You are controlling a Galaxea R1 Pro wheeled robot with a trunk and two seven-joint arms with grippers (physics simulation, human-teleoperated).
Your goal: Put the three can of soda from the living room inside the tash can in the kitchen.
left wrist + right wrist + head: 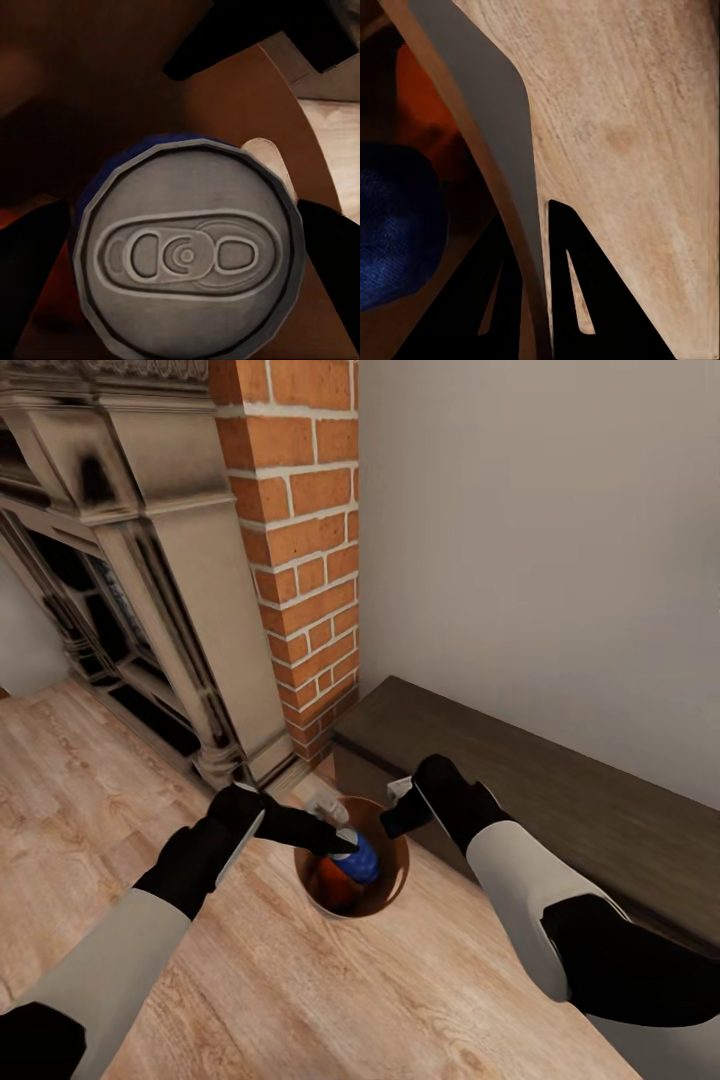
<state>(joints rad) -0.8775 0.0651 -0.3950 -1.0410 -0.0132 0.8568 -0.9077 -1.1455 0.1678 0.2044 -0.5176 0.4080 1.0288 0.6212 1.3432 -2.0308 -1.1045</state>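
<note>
Blue can [358,857] in left end effector [335,838] (over bin [398,880]), right end effector [534,300] clamping rim

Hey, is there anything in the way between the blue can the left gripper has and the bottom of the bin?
Partly. The blue can sits between the left gripper fingers, already below the bin rim. An orange can lies in the bin beside and under it. The right gripper straddles the bin wall, off to the side.
</note>
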